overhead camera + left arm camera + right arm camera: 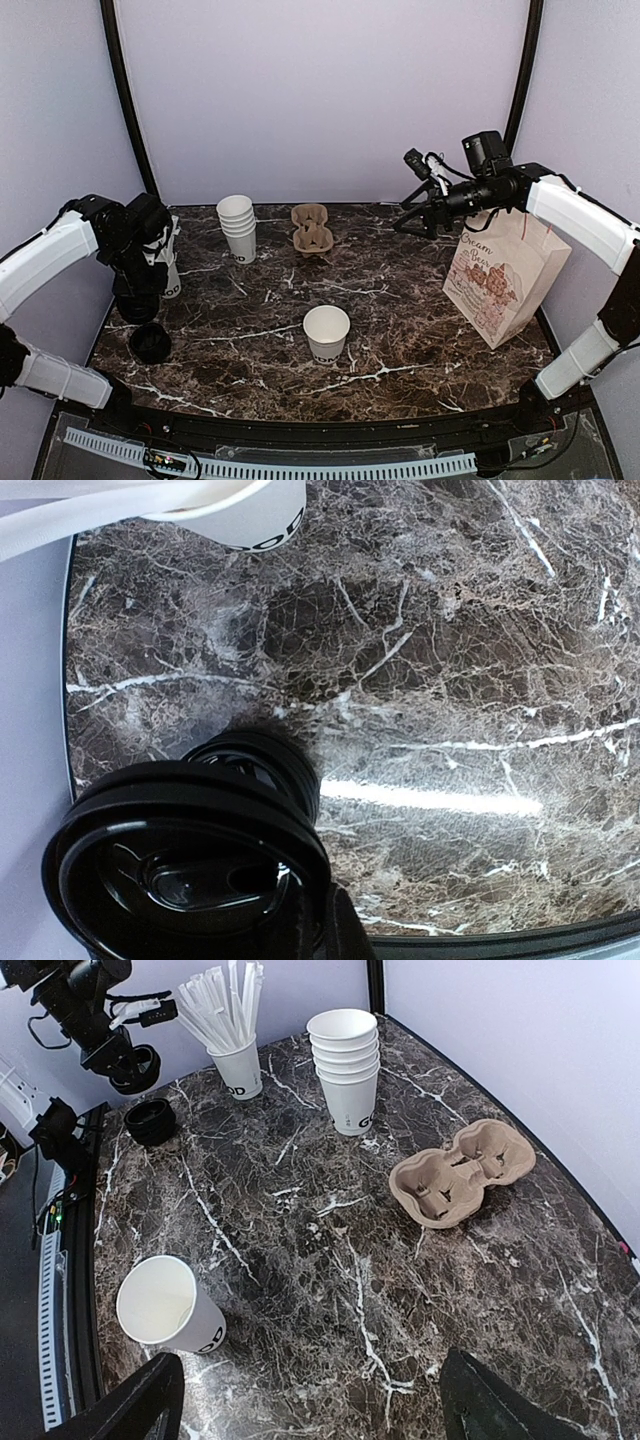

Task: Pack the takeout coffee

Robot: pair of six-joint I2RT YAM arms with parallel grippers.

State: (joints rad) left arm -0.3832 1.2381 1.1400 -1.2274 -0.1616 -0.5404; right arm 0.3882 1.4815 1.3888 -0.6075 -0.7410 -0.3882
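- Over at the left edge of the table (420, 330), the left tool (138, 306) is clenched on a round black lid (185, 875) and holds it just above the marble.
- Right below that lid, in the wrist view, a stack of lids (262, 763) sits on the table, close to the rim.
- Just behind the left tool stands a straw cup (238, 1065), a white cup upright and stuffed with paper-wrapped straws.
- Front and centre, the coffee cup (326, 333) stands upright on its own. It is uncovered, its white inside showing and black lettering on its side.
- It's well apart from the held lid, with bare marble between the two.
- Up on the right, the right tool (310, 1410) hangs in the air, released. Its fingers are spread wide, with nothing between them, and it points across the table.
- Just under that arm, at the right edge, a paper bag (505, 280) with a pink print stands on the table.
- At the back, a stack of white cups (238, 228) stands upright.
- Just to the right of that stack, a brown cardboard cup carrier (311, 228) lies flat, pockets up.
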